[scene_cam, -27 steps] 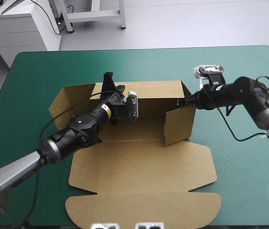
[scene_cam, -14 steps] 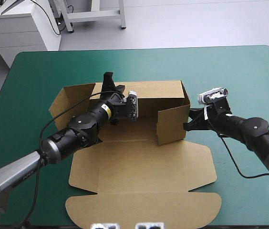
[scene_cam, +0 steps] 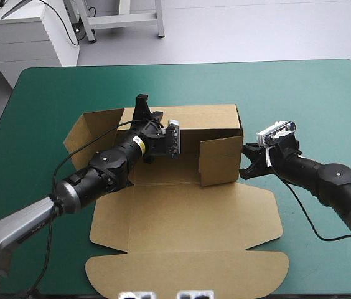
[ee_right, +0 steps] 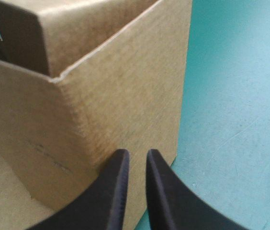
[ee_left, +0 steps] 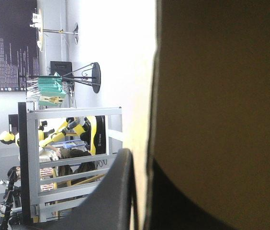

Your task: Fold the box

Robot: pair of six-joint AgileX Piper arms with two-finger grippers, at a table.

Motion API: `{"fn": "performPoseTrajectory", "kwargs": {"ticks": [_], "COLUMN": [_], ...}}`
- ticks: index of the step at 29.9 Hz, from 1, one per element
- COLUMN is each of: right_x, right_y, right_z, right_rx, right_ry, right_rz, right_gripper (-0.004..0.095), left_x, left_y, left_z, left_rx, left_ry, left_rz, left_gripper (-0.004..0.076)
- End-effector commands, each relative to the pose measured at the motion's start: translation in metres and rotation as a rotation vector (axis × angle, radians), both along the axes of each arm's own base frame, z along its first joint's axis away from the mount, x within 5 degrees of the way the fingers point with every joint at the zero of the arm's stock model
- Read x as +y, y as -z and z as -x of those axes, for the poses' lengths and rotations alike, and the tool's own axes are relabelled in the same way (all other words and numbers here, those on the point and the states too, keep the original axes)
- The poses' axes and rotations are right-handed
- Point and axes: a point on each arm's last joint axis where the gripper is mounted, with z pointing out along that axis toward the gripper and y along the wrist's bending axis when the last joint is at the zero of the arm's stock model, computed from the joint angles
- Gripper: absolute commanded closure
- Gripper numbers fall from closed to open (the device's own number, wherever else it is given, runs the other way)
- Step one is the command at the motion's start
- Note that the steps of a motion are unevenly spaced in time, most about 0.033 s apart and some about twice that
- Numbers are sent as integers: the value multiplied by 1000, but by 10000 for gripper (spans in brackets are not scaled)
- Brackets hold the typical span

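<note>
Bench under its teal-green cover takes up nearly everything in sight, and on the middle of it lies the brown box, half made up. Most of the sheet is flat. The base and lid panel run from the centre toward the near edge and end in a long flap with rounded corners close to that edge. On the side toward the far edge the back wall stands upright. At its left end a side flap splays outward toward the bench's left edge, leaning rather than standing. At its right end the right side wall is raised and swung in over the base, standing at an angle to the back wall.

The left arm reaches in from the near left corner, over the box's left side, up to the left end of the back wall. The left jaws are clamped on the top edge of that wall. In the left wrist view the box runs edge-on between the two black halves, one on either face.

The right arm comes in low from the right edge. The right jaws are slightly open, with a small gap between them. Their tips rest against the outer face of the right side wall, well above its foot, and teal-green cover shows just beside the wall's corner.
</note>
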Motion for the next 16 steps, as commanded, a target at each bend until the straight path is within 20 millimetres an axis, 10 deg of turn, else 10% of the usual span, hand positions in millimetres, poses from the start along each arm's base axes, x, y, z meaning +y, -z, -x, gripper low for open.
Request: {"fn": "performPoseTrajectory", "kwargs": {"ticks": [1,8,16], "right_x": [2,12,17], "right_y": [-18,-7,-5], "right_z": [6,5,-1], "right_rx": [-59,-18,-27], "right_ry": [-42,-152,-144], "right_rz": [-21,-40,-14], "right_gripper": [581,308,276], "left_x": [0,-1,-1], "left_y": [-13,-13,-13], "left_z": [5,5,6], "left_rx": [-37,-36,-36], "left_ry": [25,36,38], "left_rz": [16,20,21], "left_gripper": [732,732,732]}}
